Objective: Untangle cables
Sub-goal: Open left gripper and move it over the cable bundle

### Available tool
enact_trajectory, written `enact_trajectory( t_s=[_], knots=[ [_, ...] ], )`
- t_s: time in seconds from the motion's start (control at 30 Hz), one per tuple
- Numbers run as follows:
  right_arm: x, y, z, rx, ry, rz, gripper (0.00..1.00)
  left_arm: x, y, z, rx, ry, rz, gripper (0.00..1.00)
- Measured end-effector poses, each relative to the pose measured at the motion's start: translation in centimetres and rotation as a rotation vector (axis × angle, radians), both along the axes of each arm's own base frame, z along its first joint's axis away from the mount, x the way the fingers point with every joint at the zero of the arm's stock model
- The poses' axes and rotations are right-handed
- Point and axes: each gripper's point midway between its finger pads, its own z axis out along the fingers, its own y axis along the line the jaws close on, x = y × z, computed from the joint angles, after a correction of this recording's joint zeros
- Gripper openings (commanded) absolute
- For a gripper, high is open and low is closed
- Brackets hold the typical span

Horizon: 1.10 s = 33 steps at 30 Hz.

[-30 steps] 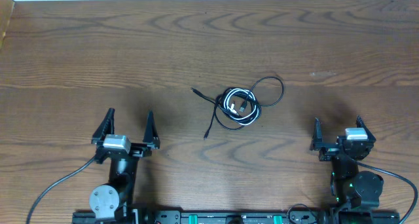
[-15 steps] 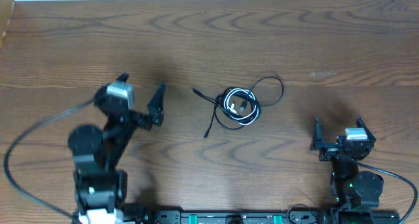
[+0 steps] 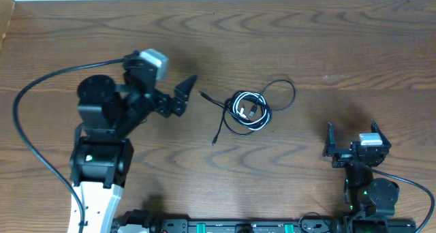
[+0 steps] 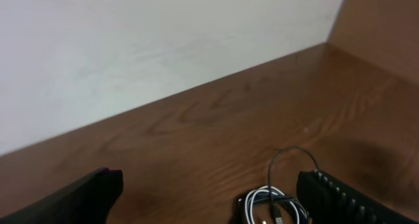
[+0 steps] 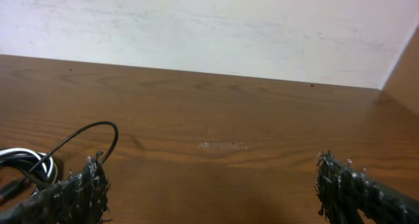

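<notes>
The wooden desk (image 3: 306, 42) is seen from above, with a pale wall (image 4: 163, 40) along its far edge. The left arm (image 3: 102, 124) is stretched over the left half of the desk. One second ago it was parked at the near edge, and since then it has been swung up and towards the middle. The left hand (image 3: 187, 93) is held wide, its two fingers lying at opposite edges of the left wrist view. It is pointed towards the far edge, near the cables (image 3: 248, 110) but not touching.

The right hand (image 3: 352, 134) is found at the near right, where it was a second ago. It is also spread wide and nothing is gripped in it.

The cables are bundled just right of the desk's centre and have not been shifted. A white cable (image 3: 242, 105) is coiled inside black turns. One black loop (image 3: 289, 90) is thrown out to the upper right. A black plug end (image 3: 202, 95) lies just beside the left fingertips, and a second black tail (image 3: 214, 139) trails towards the near edge.
</notes>
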Motion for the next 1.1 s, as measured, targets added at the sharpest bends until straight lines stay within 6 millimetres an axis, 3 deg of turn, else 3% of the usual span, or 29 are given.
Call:
enact_trajectory(
  t_s=[0.1,0.37,0.9,1.1],
  knots=[
    [0.0,0.0,0.0,0.000,0.000,0.000,0.99,-0.2,-1.8,-0.3,0.056,-0.021,-0.052,0.92],
    [0.0,0.0,0.0,0.000,0.000,0.000,0.99,-1.5,-6.7,-3.5,0.201,-0.019,-0.223,0.92],
    [0.0,0.0,0.0,0.000,0.000,0.000,0.99,-1.3,-7.1,-4.9,0.242,0.012,-0.245,0.92],
    [0.0,0.0,0.0,0.000,0.000,0.000,0.99,0.3,-7.5,-5.1,0.282,0.102,-0.247,0.92]
  ],
)
